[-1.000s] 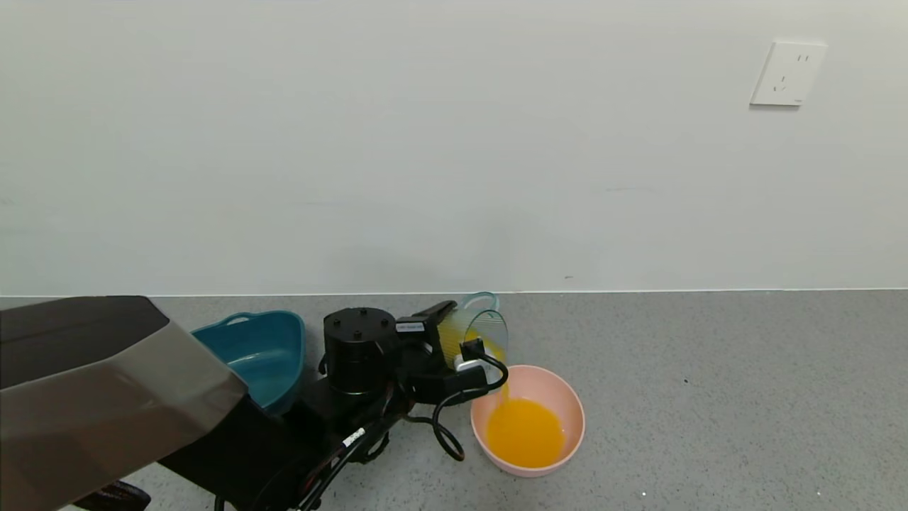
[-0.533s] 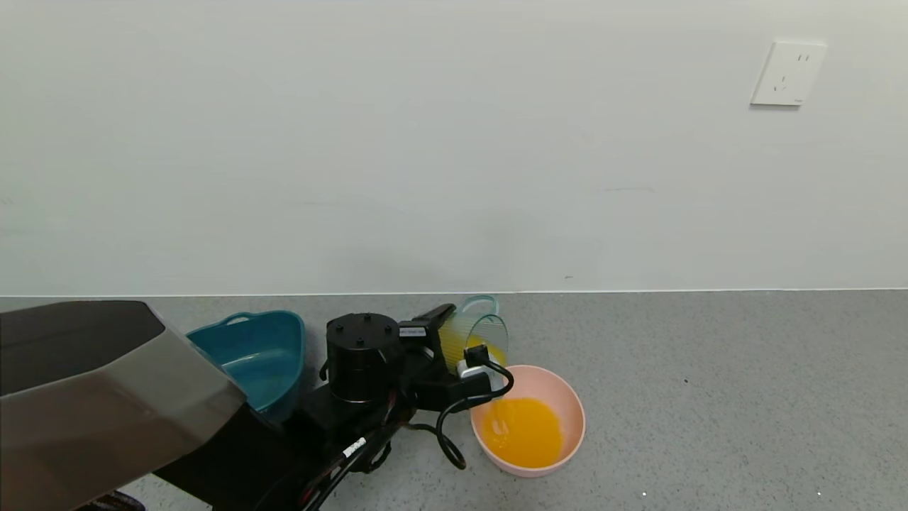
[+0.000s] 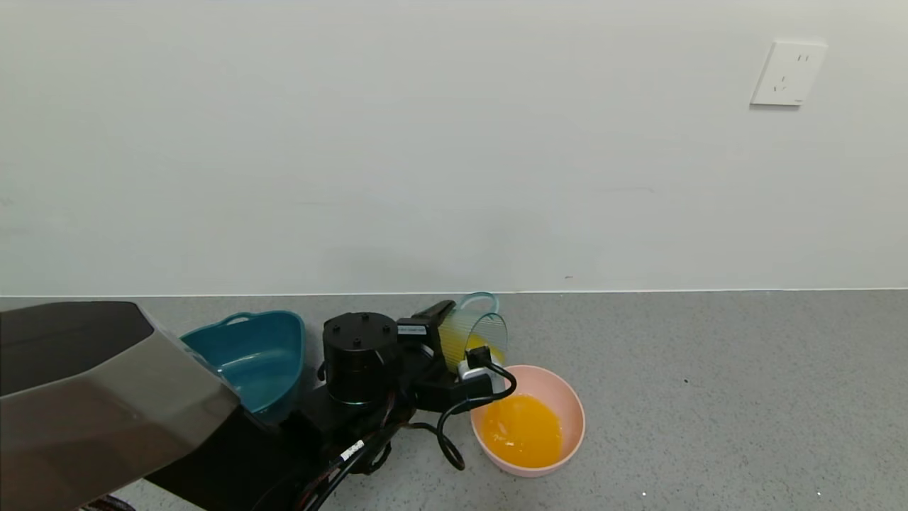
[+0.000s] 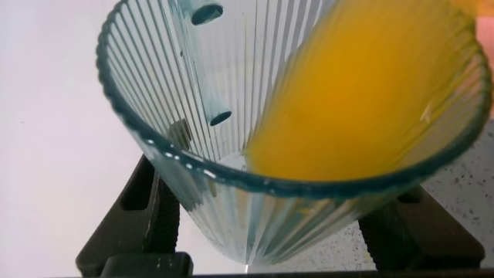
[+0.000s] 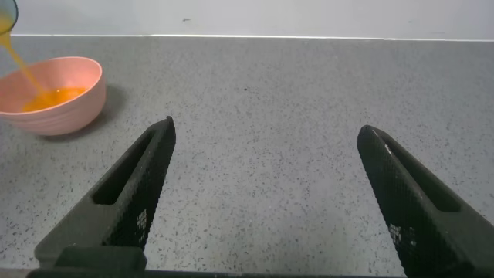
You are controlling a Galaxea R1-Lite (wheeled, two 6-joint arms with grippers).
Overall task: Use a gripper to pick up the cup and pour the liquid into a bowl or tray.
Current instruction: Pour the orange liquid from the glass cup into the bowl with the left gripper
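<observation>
My left gripper (image 3: 454,333) is shut on the ribbed pale blue-green cup (image 3: 477,328), one black finger on each side. It holds the cup tipped on its side above the left rim of the pink bowl (image 3: 567,401). Orange liquid (image 3: 523,429) pools in the bowl. In the left wrist view the gripper (image 4: 274,193) clamps the cup (image 4: 208,193), and liquid (image 4: 363,93) lies along its lower wall up to the lip. The right wrist view shows the bowl (image 5: 73,96) far off with a thin orange stream (image 5: 19,66) falling into it. My right gripper (image 5: 266,135) is open and empty over bare counter.
A dark teal tub (image 3: 255,355) with handles stands left of my left arm. The grey speckled counter (image 3: 709,397) runs to a white wall with a socket (image 3: 787,73). Loose black cables (image 3: 454,419) hang from the left arm beside the bowl.
The cup stays tipped over the bowl and has barely shifted. The orange pool in the bowl has moved about as liquid falls in. The right arm has not visibly moved.
</observation>
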